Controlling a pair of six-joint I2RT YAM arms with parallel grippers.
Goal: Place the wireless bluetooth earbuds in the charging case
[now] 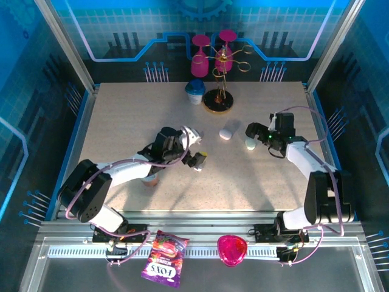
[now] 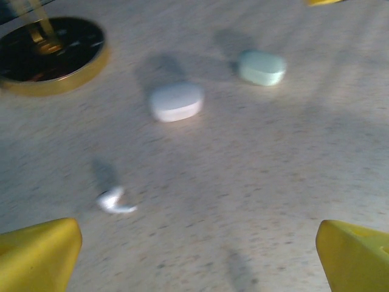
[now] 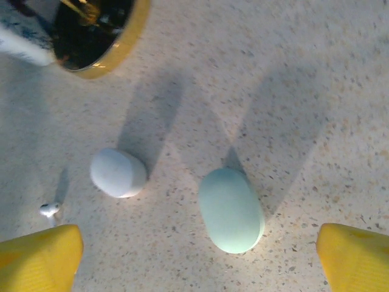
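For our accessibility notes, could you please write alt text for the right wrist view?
A pale green rounded case lies on the speckled table just ahead of the open right claw's yellow fingertips. Left of it sit a white case and a tiny white earbud.

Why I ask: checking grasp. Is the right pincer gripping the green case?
No, the right pincer stands open, clear of the green case.
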